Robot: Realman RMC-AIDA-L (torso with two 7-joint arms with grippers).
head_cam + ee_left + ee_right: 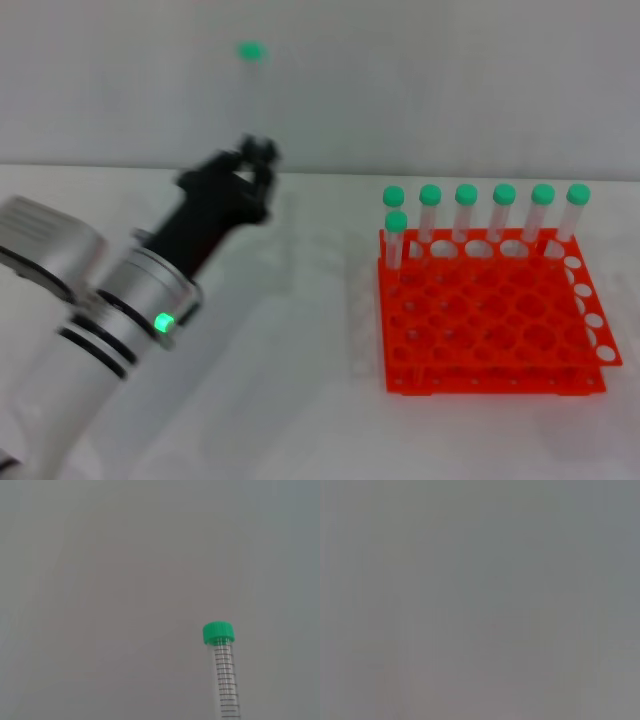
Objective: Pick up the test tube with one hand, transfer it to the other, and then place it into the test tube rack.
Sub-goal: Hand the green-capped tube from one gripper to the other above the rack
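My left gripper (257, 153), black on a silver-white arm with a green light, is raised above the table at the left and is shut on the test tube (250, 85). The tube stands upright out of the gripper, its green cap on top. The left wrist view shows the same tube (223, 675) with its green cap and printed scale lines against a plain grey background. The orange-red test tube rack (490, 315) stands on the table at the right. My right gripper is out of view; the right wrist view shows only plain grey.
Several green-capped tubes (466, 212) stand upright in the rack's far row, and one more (396, 238) stands just in front of that row at its left end. The white table (290, 340) runs back to a grey wall.
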